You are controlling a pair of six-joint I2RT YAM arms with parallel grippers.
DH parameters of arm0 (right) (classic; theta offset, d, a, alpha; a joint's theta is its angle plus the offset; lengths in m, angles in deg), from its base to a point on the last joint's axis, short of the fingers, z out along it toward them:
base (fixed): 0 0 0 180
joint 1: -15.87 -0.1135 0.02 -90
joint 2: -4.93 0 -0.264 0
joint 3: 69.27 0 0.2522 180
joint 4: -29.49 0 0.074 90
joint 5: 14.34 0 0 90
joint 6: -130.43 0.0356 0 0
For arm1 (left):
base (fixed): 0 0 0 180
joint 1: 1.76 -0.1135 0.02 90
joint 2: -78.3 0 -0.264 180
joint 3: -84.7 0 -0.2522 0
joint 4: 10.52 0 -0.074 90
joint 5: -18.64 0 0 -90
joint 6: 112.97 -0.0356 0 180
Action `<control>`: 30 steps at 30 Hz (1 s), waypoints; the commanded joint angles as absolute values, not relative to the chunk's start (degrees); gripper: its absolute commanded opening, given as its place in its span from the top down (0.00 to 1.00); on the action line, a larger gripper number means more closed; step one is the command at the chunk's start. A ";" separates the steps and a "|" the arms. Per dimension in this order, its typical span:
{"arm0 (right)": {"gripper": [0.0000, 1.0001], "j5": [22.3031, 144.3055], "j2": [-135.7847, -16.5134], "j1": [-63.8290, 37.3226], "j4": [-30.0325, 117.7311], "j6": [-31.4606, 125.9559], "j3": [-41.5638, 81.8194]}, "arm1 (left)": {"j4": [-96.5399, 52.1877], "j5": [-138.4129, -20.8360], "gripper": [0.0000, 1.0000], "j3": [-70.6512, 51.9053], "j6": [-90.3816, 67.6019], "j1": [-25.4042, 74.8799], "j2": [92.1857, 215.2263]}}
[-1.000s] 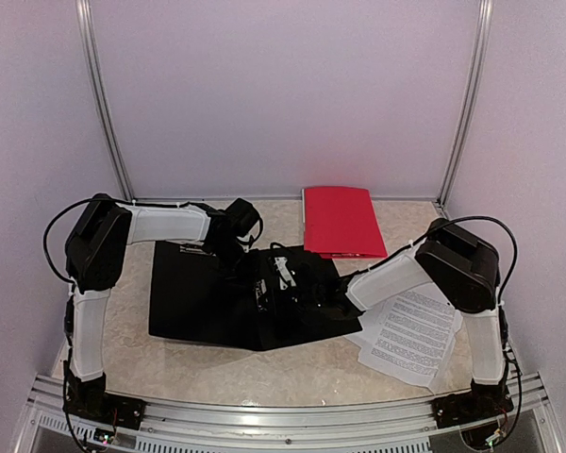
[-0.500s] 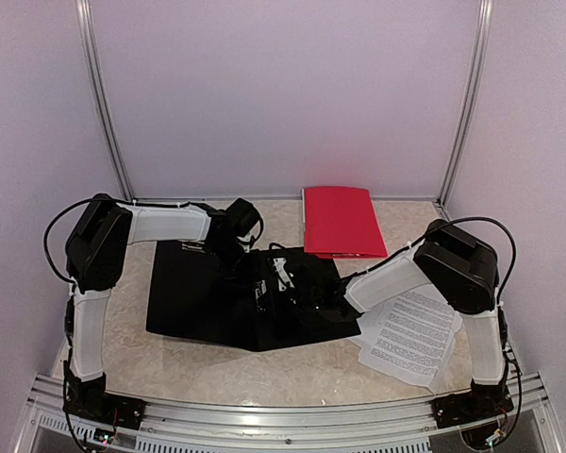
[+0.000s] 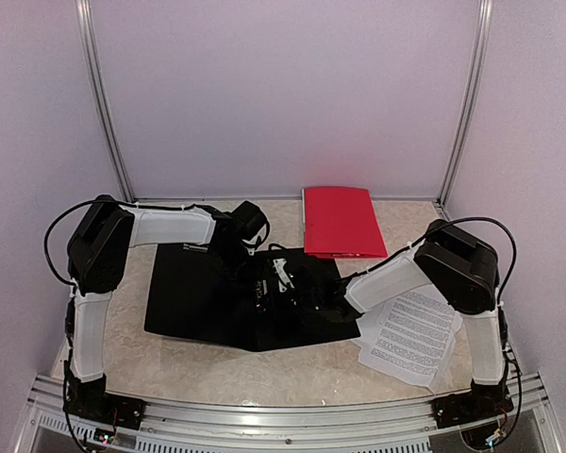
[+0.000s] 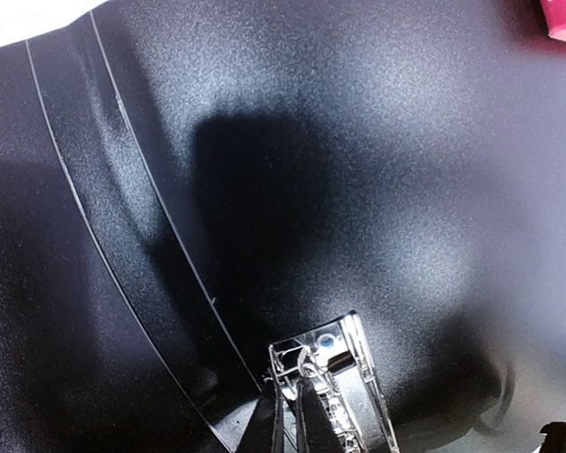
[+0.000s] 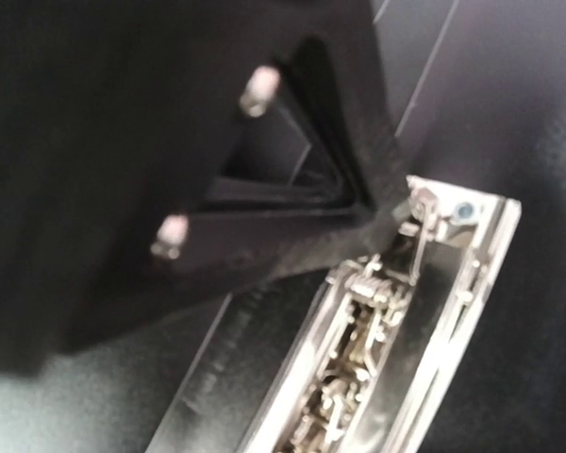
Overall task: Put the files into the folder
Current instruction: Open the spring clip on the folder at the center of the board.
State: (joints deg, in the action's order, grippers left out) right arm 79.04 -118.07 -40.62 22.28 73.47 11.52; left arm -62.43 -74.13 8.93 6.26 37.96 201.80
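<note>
A black folder [image 3: 231, 302] is laid open on the table [image 3: 292, 373], and both arms are bent over its middle. A red folder [image 3: 340, 222] is placed behind it, near the back wall. The files [image 3: 410, 335] are seen on the right, beside the black folder and partly under the right arm; none is inside yet.

The left gripper [image 3: 243, 247] is clenched, and in its wrist view thin fingers [image 4: 285, 425] are met at the metal clip [image 4: 335, 382]. The right gripper [image 5: 396, 212] is clenched too, pressed against the same clip [image 5: 387, 368]; whether anything is truly grasped cannot be told.

The clip could snap back if a finger slips off the lever, and the folder could be dragged sideways.

The fingertips are hidden in the top view, and the right wrist view is blurred.
</note>
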 commanded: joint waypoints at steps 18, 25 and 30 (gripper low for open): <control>0.71 88.66 -113.45 -39.25 25.13 79.67 2.52 | -64.36 -75.91 0.97 5.67 6.88 38.15 209.04; 0.67 85.71 -114.68 -39.19 25.67 77.98 6.35 | -63.31 -79.35 0.97 5.49 7.64 37.42 208.73; 0.67 81.76 -115.13 -39.37 25.99 75.09 8.29 | -63.14 -80.93 0.96 5.47 7.92 37.05 208.49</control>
